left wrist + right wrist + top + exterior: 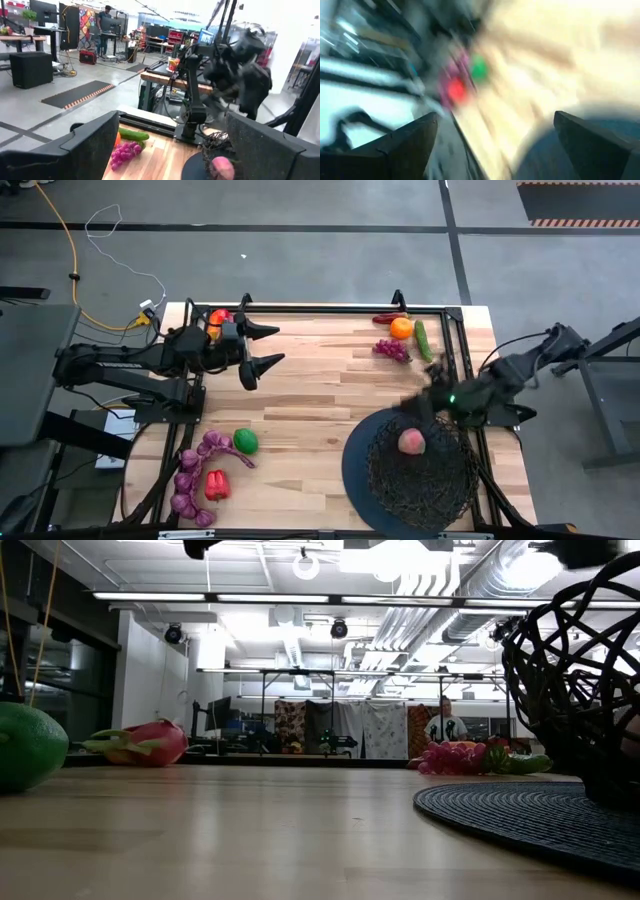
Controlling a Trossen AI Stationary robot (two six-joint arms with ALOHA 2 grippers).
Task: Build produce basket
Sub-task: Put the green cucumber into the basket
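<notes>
The black wire basket (425, 480) stands on its dark round disc (352, 465) at the table's near right. A peach (411, 442) lies inside it. My right gripper (424, 396) hovers over the basket's far rim, open and empty, its picture smeared (500, 145). My left gripper (264, 348) is raised at the table's far left, open and empty, pointing right (165, 150). A green ball (245, 441), a string of purple onions (196, 470) and a red pepper (216, 485) lie near left. An orange (401, 328), cucumber (423, 340), grapes (391, 350) and a red pepper (388, 318) lie far right.
A pink dragon fruit (145, 743) lies at the far left, behind my left gripper. A black rail frame (330, 309) runs along the table's far edge and sides. Bare wood stretches across the table's middle (310, 410). A person (446, 723) stands in the room beyond.
</notes>
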